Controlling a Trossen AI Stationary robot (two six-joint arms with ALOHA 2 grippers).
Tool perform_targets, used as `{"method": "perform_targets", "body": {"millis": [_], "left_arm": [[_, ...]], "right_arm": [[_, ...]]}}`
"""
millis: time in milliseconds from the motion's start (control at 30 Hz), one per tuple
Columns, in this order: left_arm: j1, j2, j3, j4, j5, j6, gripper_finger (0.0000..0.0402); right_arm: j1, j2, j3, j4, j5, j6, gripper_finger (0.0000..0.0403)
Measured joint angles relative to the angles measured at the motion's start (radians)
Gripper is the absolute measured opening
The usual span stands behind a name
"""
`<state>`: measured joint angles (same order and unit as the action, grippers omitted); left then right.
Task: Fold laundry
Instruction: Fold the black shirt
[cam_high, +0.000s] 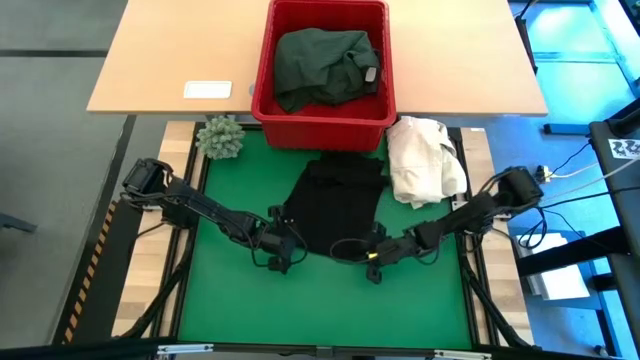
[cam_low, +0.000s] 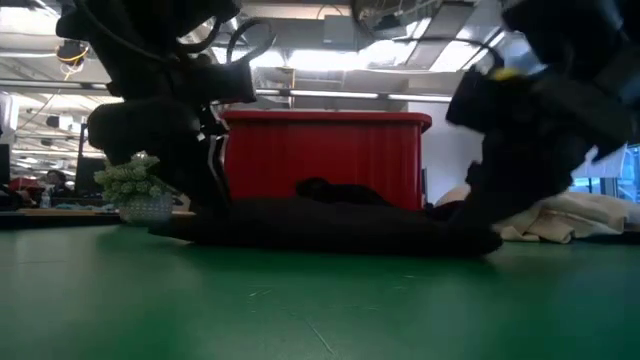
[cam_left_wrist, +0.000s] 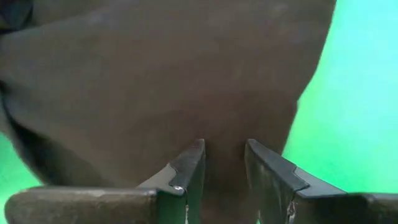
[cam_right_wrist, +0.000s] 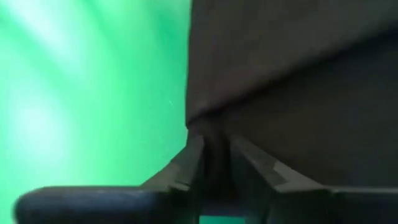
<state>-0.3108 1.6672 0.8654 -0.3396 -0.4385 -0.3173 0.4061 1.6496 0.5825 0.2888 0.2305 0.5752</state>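
Observation:
A black garment (cam_high: 335, 200) of the laundry lies spread on the green mat (cam_high: 230, 290), just near of the red basket (cam_high: 325, 115). A dark green garment (cam_high: 325, 62) sits bunched inside the basket. My left gripper (cam_high: 284, 243) is at the black garment's near left corner and is open over it. My right gripper (cam_high: 374, 256) is at its near right corner, shut on it. In the low view the garment (cam_low: 330, 225) lies low and flat on the mat between both grippers. My left gripper's two fingers stand apart at the black garment's near edge (cam_left_wrist: 224, 146), close to the left corner. The fingers slant down from the table's left. The cloth lies on the mat. My right gripper pinches a small bunched fold at the garment's near right corner (cam_right_wrist: 214, 134) between its two fingers. It slants down from the table's right. The rest of the garment lies on the mat.
A cream-white cloth heap (cam_high: 425, 160) lies at the mat's far right, beside the basket. A small potted plant (cam_high: 220, 137) stands at the far left corner. A white card (cam_high: 208, 90) lies on the wooden table behind. Bare mat lies near of the garment.

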Motion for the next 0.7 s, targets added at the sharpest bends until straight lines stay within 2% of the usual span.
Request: {"method": "perform_targets", "body": {"millis": [200, 467, 700], "left_arm": [[-0.001, 0.001, 0.0, -0.148, -0.02, -0.093, 0.011], [0.003, 0.001, -0.033, -0.157, -0.031, -0.147, 0.011], [-0.006, 0.0, -0.064, -0.167, -0.038, -0.201, 0.011]], "right_arm": [[-0.001, 0.029, 0.015, -0.038, -0.05, 0.032, 0.0008], [-0.002, 0.024, 0.015, -0.046, -0.134, 0.05, 0.0019], [-0.001, 0.024, 0.014, -0.052, -0.189, 0.06, 0.0004]]}}
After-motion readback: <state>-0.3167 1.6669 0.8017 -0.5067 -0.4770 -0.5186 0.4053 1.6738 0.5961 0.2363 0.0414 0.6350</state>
